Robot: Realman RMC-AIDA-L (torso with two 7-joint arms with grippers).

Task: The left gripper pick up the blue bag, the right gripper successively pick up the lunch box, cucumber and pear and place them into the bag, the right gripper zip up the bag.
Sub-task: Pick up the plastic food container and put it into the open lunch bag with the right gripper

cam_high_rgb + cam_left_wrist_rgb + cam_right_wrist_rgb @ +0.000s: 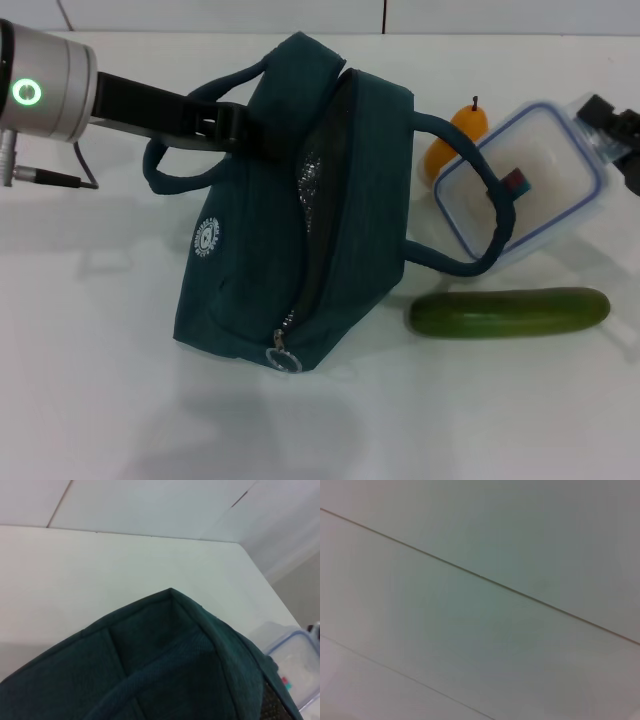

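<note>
Nearest the camera, the zipper pull [282,355] of the blue bag [260,270] is seen at the bag's near end, with the zip run open along its upper side and the silver lining showing in the gap. The bag stands tilted in the middle of the white surface [90,400]. The left gripper [232,128] is set against the bag's far upper part by its handle [205,165]; whether its fingers are clamped on the cloth cannot be told, since they are hidden against the fabric. The right gripper [618,130] is seen at the right edge of the surface, touching or just over the far corner of the lunch box [520,185]; its opening cannot be told either.

The lunch box lies just right of the bag, with the bag's second handle [495,225] draped across it. The pear [455,140] sits behind the box, and the cucumber [508,312] lies in front of it, toward the near edge.

The step in hand is judged to be the picking up of the lunch box. It would best be lifted clear of the draped handle so that the strap is not dragged. The bag's mouth should be held wide and steady by the left arm.
</note>
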